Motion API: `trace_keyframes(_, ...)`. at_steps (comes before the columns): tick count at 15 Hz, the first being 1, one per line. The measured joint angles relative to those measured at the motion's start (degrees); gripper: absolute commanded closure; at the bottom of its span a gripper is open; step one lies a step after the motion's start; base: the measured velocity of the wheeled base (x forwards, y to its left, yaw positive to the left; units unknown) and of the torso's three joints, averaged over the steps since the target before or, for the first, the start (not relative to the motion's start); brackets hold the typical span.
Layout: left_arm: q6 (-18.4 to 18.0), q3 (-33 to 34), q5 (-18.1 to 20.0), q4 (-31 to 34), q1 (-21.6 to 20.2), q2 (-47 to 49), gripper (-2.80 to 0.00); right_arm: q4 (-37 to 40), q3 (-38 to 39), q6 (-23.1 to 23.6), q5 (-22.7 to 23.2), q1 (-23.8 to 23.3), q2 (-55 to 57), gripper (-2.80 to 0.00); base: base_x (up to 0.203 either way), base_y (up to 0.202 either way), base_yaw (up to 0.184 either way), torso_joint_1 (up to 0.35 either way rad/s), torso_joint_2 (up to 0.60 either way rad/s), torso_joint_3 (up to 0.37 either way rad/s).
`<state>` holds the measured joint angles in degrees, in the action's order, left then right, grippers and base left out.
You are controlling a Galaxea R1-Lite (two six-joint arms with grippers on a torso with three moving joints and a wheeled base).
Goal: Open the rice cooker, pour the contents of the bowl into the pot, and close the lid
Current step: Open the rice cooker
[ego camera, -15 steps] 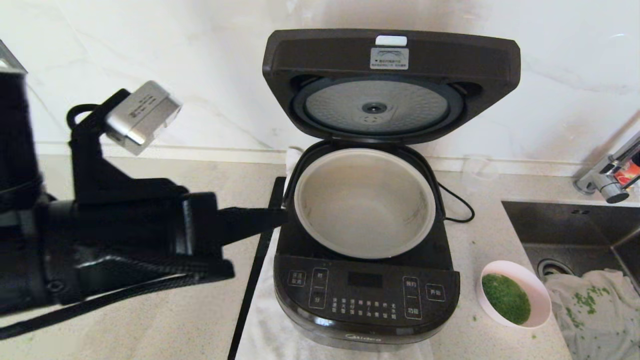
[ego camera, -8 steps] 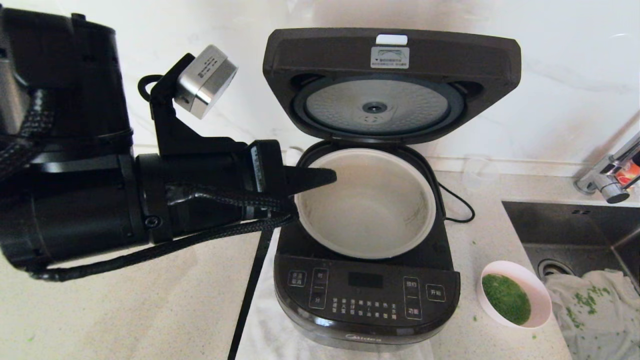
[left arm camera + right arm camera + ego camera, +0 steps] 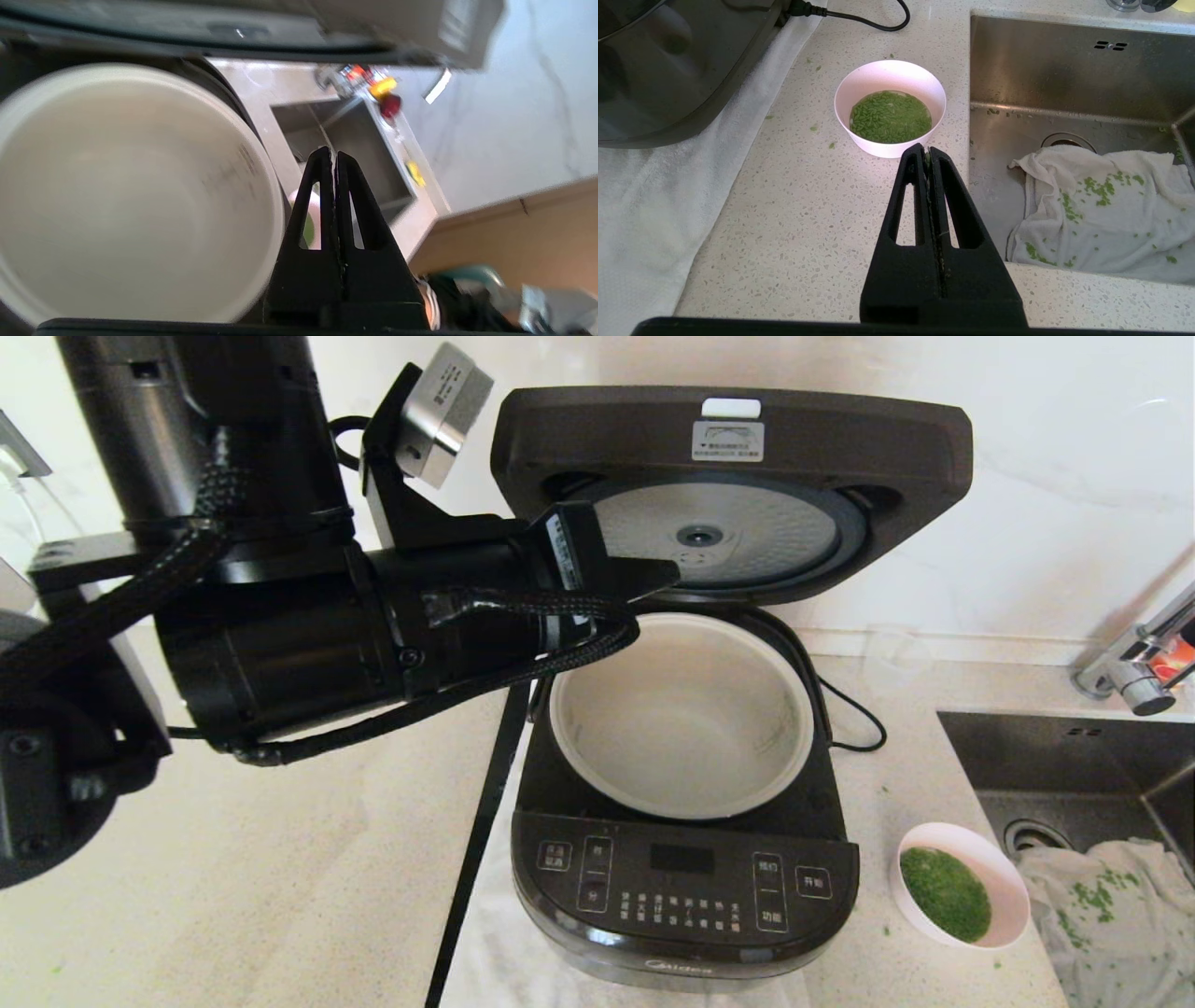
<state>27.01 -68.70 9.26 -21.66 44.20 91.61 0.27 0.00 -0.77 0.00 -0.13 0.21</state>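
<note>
1. Rice cooker (image 3: 684, 859) sits on the counter (image 3: 261, 896), lid (image 3: 731, 490) up, pot (image 3: 681, 714) exposed for pouring.
2. My left pincer (image 3: 653, 581), clenched empty, hovers by the lid.
3. My right pincer (image 3: 928, 154), clenched, waits near the bowl (image 3: 890, 108) of green bits (image 3: 890, 116).

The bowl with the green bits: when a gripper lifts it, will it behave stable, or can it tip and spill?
The bowl looks small and thin-walled, so probably light. It narrows toward the base, so a push on the rim may tip it. The contents are loose and seem to lie in liquid, so tilting would likely spill them; stray bits already lie on the counter.
</note>
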Motion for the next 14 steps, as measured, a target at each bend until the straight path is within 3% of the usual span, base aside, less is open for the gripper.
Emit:
trace_keyframes(3,-0.3,-3.3,-2.2,-0.7,0.0,2.5,0.00,0.0,0.0,0.0,0.0,0.0,0.0,0.00,0.000,0.000,0.000,0.000,0.00,0.000)
trace_keyframes(14,-3.4,-11.7,-2.3,-1.3,-0.6,8.0,0.00,0.0,0.0,0.0,0.0,0.0,0.0,0.00,0.000,0.000,0.000,0.000,0.00,0.000)
